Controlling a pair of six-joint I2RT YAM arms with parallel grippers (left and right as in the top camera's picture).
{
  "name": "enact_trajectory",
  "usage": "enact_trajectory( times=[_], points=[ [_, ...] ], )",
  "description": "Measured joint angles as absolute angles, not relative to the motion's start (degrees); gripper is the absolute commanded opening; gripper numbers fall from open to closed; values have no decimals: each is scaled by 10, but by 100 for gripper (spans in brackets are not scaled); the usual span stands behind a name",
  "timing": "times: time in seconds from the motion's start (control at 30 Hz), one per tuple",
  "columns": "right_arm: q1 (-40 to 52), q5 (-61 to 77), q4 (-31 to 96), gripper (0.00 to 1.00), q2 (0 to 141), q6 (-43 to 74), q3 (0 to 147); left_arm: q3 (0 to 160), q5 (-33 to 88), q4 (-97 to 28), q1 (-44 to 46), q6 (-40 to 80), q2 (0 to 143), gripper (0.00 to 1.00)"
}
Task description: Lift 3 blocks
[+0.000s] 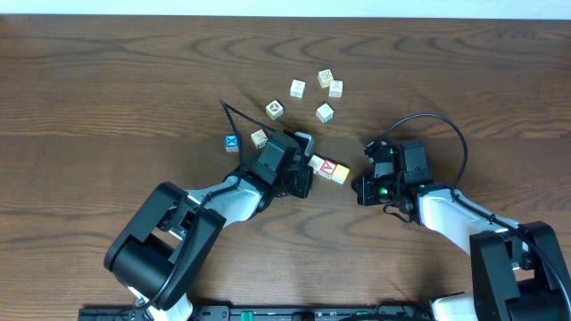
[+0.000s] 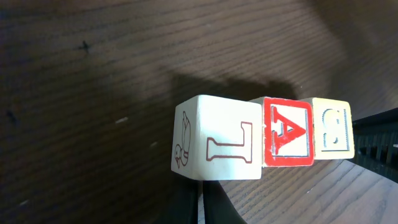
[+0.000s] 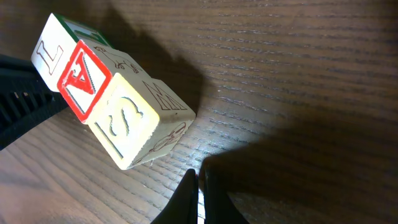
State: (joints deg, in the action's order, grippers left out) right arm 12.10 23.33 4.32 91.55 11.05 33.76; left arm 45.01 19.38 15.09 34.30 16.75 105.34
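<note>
The left gripper (image 2: 200, 202) is fully closed and empty, its tips touching the cream block (image 2: 214, 146). That block, the red "A" block (image 2: 288, 132) and the pale yellow block (image 2: 333, 127) form one touching row between the grippers. The right gripper (image 3: 196, 193) is fully closed and empty, just beside the pale yellow block.

robotics test bench, apparently a lab: wood-grain table (image 1: 89, 80), left arm (image 1: 227, 192) and right arm (image 1: 446, 209) cabled, mounted at its edge.
</note>
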Motion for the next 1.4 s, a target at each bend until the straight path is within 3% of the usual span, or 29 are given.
enact_trajectory(
  times=[0.6,0.93,1.4],
  points=[
    [121,233,43,4,915,110,338,450,210,147,343,180,1054,7],
    [121,233,43,3,915,110,338,458,237,81,343,182,1039,7],
    [121,233,43,3,915,110,338,457,190,48,344,183,1023,7]
  ],
)
